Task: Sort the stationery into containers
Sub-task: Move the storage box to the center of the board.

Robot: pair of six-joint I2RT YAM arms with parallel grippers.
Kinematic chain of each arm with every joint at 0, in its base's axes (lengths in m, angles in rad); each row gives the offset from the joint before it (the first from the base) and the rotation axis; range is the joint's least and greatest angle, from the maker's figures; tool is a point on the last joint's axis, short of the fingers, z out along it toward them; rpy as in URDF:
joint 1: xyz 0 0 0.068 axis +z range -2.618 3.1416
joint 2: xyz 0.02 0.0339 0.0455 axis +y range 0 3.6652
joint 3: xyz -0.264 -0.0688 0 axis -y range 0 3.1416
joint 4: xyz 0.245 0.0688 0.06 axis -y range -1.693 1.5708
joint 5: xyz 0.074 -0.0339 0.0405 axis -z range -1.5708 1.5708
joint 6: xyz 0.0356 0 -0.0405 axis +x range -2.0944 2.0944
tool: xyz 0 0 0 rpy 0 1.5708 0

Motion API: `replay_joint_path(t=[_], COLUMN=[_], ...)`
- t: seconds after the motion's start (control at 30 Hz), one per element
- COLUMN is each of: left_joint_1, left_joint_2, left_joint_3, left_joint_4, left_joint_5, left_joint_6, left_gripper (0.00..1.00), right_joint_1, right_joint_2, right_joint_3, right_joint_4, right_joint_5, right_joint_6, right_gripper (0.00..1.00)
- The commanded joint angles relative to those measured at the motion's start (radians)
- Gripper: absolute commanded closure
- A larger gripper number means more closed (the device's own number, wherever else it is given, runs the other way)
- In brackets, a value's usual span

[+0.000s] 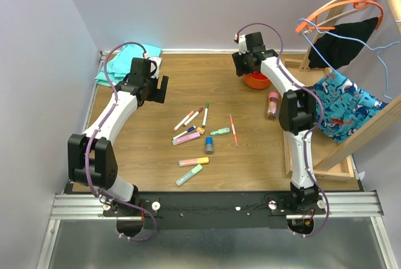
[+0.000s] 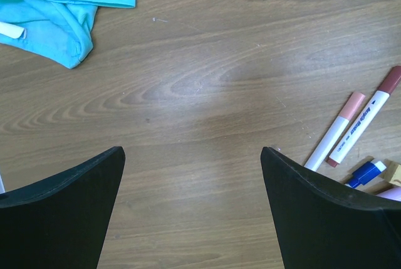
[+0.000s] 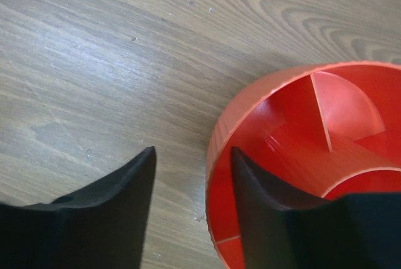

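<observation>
Right gripper [image 3: 193, 153] is parked straddling the wall of the orange-red organiser [image 3: 214, 175]: one finger hangs outside over bare wood, the other dips inside a compartment. The jaws aren't clamped, since you can see wood between the outer finger and the rim. So it's empty-handed.

Left gripper [image 2: 191, 156] is spread wide and holding nothing, hovering over plain wood well to the organiser's left.

Most of the stationery lies loose, well apart from the organiser on its near-left side: the white markers [image 1: 194, 117], pink highlighter [image 1: 186, 138], thin orange pen [image 1: 233, 128], blue-grey cylinder [image 1: 209, 145] and two more highlighters [image 1: 191, 168] nearer the arm bases. The compartments I can see are empty.

My read is that nothing's sorted yet and this is the "grab the pot" step. Next it needs to pinch squarely on that thin wall, then drag the organiser toward the pile without tipping it.

As for room, the organiser sits close to the back wall, so there's no slack behind it. The wooden tray [image 1: 326, 162] crowds its right side. The near-left stretch of wood looks open until you hit the markers, so that's the way to slide it.
</observation>
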Motion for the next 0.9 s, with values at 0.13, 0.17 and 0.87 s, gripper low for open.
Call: replay_joint_path(t=[0.13, 0.17, 0.87], left_joint_1=[-0.004, -0.004, -0.004], left_joint_2=[0.023, 0.024, -0.040], left_joint_3=[0.023, 0.021, -0.065], left_joint_4=[0.002, 0.004, 0.019], left_joint_5=[0.029, 0.030, -0.003], left_joint_6=[0.004, 0.001, 0.014], left_gripper=[0.01, 0.01, 0.01], right_joint_1=[0.011, 0.014, 0.206], right_joint_2=[-0.001, -0.006, -0.038], right_joint_3=[0.009, 0.006, 0.018], right_joint_4=[0.017, 0.017, -0.097], right_joint_5=[0.002, 0.002, -0.072], right_joint_6=[-0.030, -0.037, -0.100], right_gripper=[0.51, 0.52, 0.85])
